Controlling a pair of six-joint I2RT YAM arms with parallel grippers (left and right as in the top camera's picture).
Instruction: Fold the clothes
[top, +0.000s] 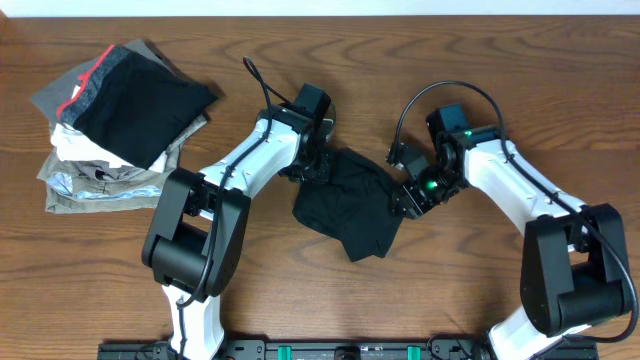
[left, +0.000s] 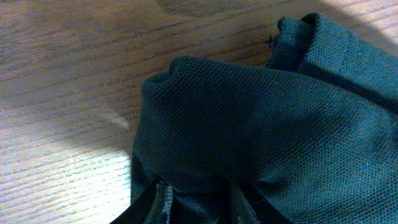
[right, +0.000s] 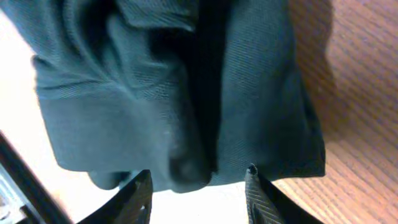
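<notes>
T-shirt (top: 350, 205), plain black, sits crumpled in a loose heap near the middle of the counter (top: 520, 60), between my two arms. No logo or lettering shows from above; the fabric is bunched on itself, with one corner pointing toward the near edge.

My left arm (top: 250, 160) reaches in from the left, and the left jaws are at the upper left edge of the heap. On the left wrist feed the cloth (left: 261, 124) fills most of the picture. Its folds gather down toward the bottom, where they are pinched between the dark fingers (left: 140, 208), so I read the left jaws as closed on the T-shirt.

My right arm (top: 510, 180) comes in from the right, its wrist just beside the right edge of the heap. On the right wrist feed the two fingertips (right: 138, 196) stand apart with bright counter between them. The hem of the fabric (right: 155, 93) lies just past the tips, so the right jaws are open and grip nothing.

A pile of folded garments (top: 115, 120) sits at the far left of the counter, well apart from the T-shirt. A black piece with red trim lies on top, with grey and white beneath.
</notes>
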